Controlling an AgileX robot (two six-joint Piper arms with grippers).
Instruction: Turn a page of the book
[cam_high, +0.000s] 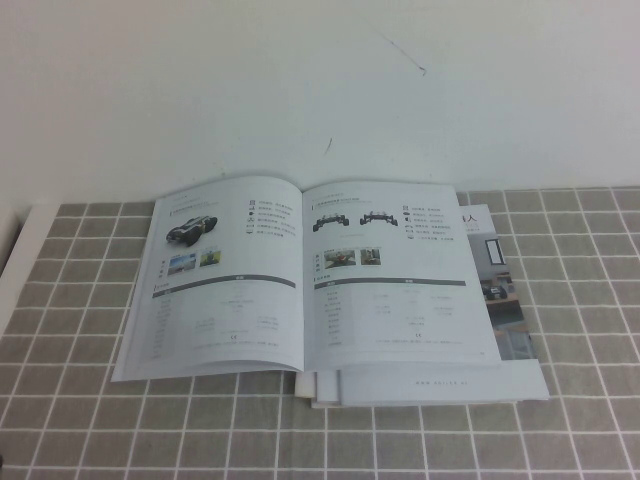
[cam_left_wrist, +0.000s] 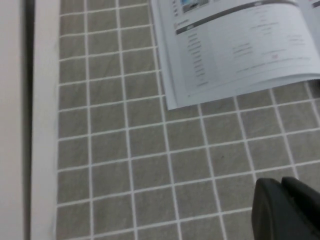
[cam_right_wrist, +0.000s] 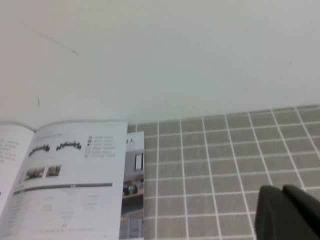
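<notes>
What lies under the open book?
Under the book, a second booklet with dark room photos sticks out on the robot's right and near side; the rest is covered. Both claws, left and right, are shut, clear of it.

Open tiled surface on both sides of book (cam_high: 310, 285); approach unobstructed.

Left gripper (cam_left_wrist: 287, 207), shut, over bare table (cam_high: 70, 400) near book's left corner. Right gripper (cam_right_wrist: 290, 215), shut, over bare tiles well apart from page (cam_high: 395, 275). Only obstacles: second booklet (cam_high: 500, 290) protruding under the right edge, and white wall (cam_high: 320, 90) just behind.
</notes>
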